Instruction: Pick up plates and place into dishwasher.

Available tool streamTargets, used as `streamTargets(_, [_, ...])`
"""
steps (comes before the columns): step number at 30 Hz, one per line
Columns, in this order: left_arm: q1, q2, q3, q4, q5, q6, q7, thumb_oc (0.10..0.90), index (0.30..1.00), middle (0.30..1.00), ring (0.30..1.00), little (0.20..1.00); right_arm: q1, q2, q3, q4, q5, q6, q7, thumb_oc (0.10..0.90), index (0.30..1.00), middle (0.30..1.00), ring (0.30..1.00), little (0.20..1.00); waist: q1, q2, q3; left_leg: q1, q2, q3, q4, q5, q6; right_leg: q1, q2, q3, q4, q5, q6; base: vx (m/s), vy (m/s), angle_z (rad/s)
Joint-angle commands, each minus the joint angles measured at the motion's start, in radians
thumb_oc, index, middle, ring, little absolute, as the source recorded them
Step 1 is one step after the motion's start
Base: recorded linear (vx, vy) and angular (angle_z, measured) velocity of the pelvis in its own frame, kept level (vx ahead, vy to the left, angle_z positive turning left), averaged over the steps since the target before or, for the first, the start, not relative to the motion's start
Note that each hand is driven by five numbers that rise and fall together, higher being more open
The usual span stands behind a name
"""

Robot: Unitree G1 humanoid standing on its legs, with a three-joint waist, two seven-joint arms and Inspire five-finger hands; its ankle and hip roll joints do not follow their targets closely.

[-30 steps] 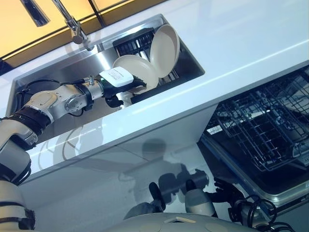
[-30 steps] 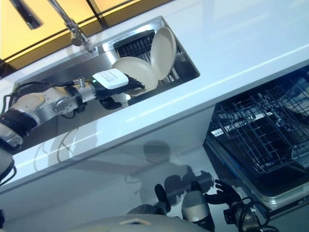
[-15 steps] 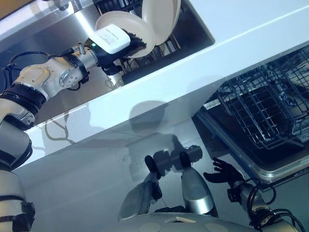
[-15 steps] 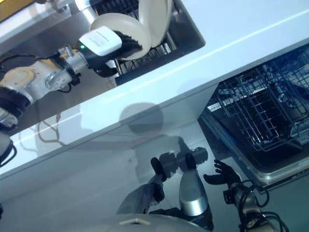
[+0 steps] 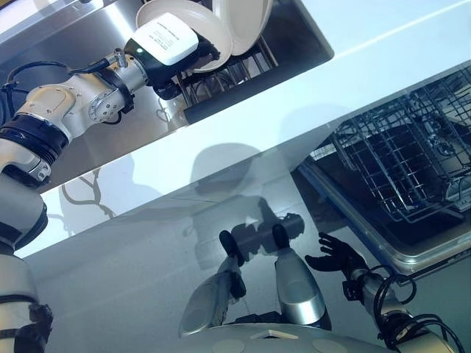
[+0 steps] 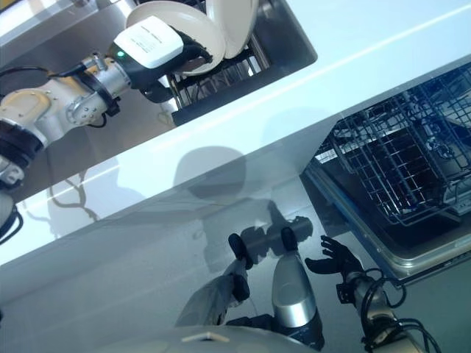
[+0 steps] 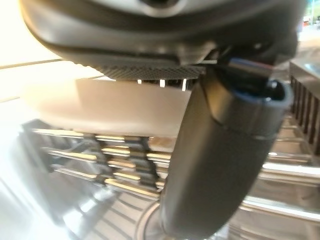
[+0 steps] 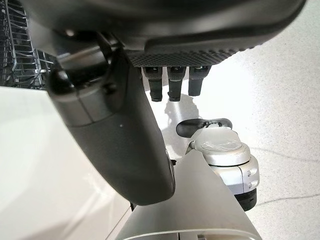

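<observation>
Two plates: both cream round plates stand in the black wire rack [image 5: 221, 77] inside the stainless steel sink [image 5: 96, 140], toward 12 o'clock of the eye views.
Left hand: the dark left hand [image 5: 193, 53] is open around the nearer cream plate [image 5: 210, 33], fingers over its rim; in its wrist view the thumb [image 7: 220, 150] crosses under the pale plate edge [image 7: 100, 107], and it is just starting to close on that plate.
Plate attitude: tilted on edge, its face turned toward 10 o'clock; the second upright cream plate [image 5: 243, 18] leans just beside it, at about 2 o'clock from the hand.
Key relation: the open dishwasher's dark wire basket [image 5: 397, 169] lies at about 4 o'clock from the plate about to be grasped, well apart, below the white countertop [image 5: 294, 95].
Judgement: the plate probably has to rise out of the rack and over the counter edge before swinging that way.
Right hand: the dark right hand [image 5: 335, 257] hangs low at 5 o'clock, fingers spread and holding nothing, nearer the basket than the left.
</observation>
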Motion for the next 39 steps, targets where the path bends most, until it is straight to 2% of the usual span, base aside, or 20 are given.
streamTargets(1, [-0.097,0.027,0.013,0.11,0.0,0.052,-0.037,0.1,0.3,0.3,0.3,0.2,0.023,-0.013,0.004,-0.031,0.027,-0.035,-0.007,0.8,0.9,0.9,0.9,0.9,-0.009,-0.031,-0.028,0.015,-0.065,0.021,0.083,-0.149,-0.004,-0.064,0.031,0.012,-0.045,0.082,0.049,0.0,0.0,0.0])
streamTargets(9, [-0.096,0.034,0.019,0.105,-0.002,0.047,-0.06,0.1,0.3,0.3,0.3,0.2,0.035,-0.008,0.0,-0.035,0.008,-0.024,-0.015,0.8,0.9,0.9,0.9,0.9,-0.003,-0.028,-0.053,0.031,-0.068,0.015,0.078,-0.151,-0.004,-0.041,0.033,0.008,-0.056,0.082,0.046,0.0,0.001,0.01])
streamTargets(16, [-0.08,0.059,0.028,0.078,-0.013,0.023,-0.088,0.1,0.3,0.3,0.3,0.2,0.066,0.002,-0.012,-0.041,-0.015,-0.016,-0.021,0.8,0.9,0.9,0.9,0.9,0.007,-0.02,-0.098,0.07,-0.073,-0.001,0.064,-0.159,-0.003,0.007,0.036,-0.004,-0.073,0.073,0.046,0.02,-0.006,0.07])
streamTargets(23, [-0.054,0.075,0.052,0.07,-0.023,-0.006,-0.075,0.1,0.3,0.3,0.3,0.2,0.089,0.013,-0.016,-0.03,-0.033,-0.013,-0.026,0.8,0.9,0.9,0.9,0.9,0.015,-0.015,-0.139,0.096,-0.073,-0.01,0.062,-0.165,-0.004,0.038,0.038,-0.016,-0.078,0.066,0.046,0.04,-0.014,0.03])
streamTargets(28, [-0.034,0.088,0.078,0.055,-0.058,-0.039,-0.047,0.1,0.3,0.3,0.3,0.2,0.111,0.028,-0.019,-0.027,-0.044,0.0,-0.027,0.8,0.9,0.9,0.9,0.9,0.026,-0.017,-0.189,0.126,-0.07,-0.017,0.059,-0.175,-0.003,0.073,0.043,-0.024,-0.087,0.057,0.045,0.04,-0.032,0.1])
streamTargets(39, [-0.033,0.097,0.087,0.007,-0.091,-0.078,-0.04,0.1,0.3,0.3,0.3,0.2,0.125,0.045,-0.024,-0.04,0.022,-0.056,-0.019,0.8,0.9,0.9,0.9,0.9,0.044,-0.026,-0.285,0.179,-0.056,-0.023,0.055,-0.191,-0.005,0.134,0.06,-0.032,-0.103,0.038,0.041,0.02,-0.032,0.02])
